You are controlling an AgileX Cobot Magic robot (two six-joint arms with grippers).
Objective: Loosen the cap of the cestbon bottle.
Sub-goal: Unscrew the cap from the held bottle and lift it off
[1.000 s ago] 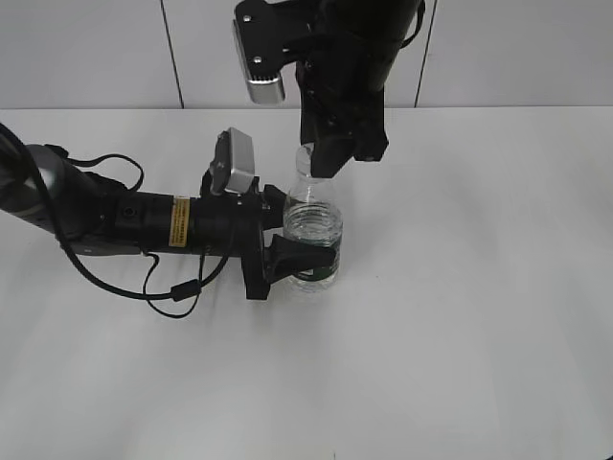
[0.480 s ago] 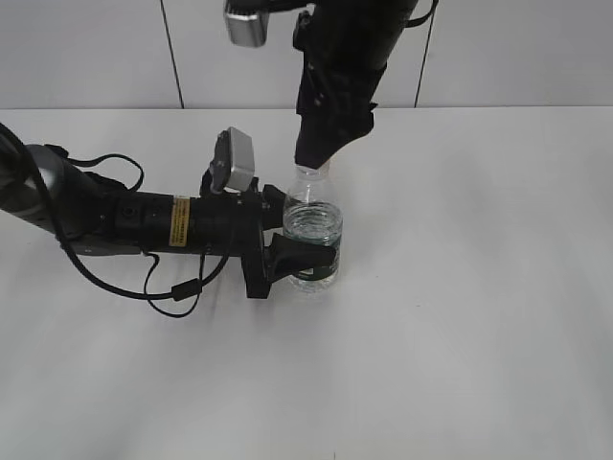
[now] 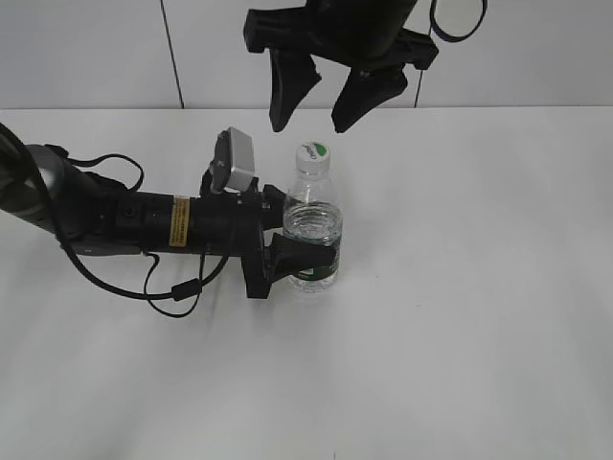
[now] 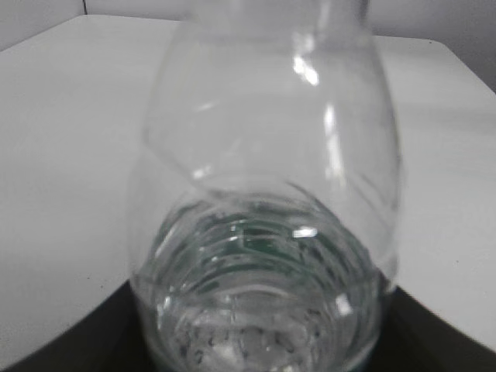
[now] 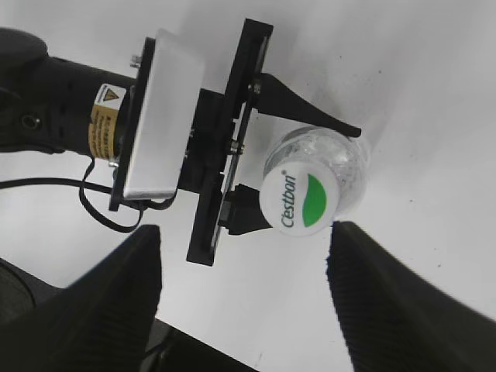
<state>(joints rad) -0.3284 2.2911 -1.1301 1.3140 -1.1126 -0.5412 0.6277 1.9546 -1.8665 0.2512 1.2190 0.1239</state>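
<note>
The cestbon bottle (image 3: 312, 230) stands upright on the white table, clear with a dark green label band low down. It fills the left wrist view (image 4: 263, 194). Its white cap (image 3: 312, 151) with a green leaf mark sits on the neck, and it shows from above in the right wrist view (image 5: 300, 203). My left gripper (image 3: 302, 257) lies sideways and is shut on the bottle's lower body. My right gripper (image 3: 311, 120) hangs open above the cap without touching it; its two fingers frame the right wrist view (image 5: 244, 291).
The left arm (image 3: 124, 222) with its cable lies across the table's left side. The table (image 3: 479, 287) is white, with a tiled wall (image 3: 96, 48) behind it.
My right gripper was closed down over the cap. It has opened, risen and turned, and the cap now stands uncovered on the bottle. The left gripper and bottle have not moved.
</note>
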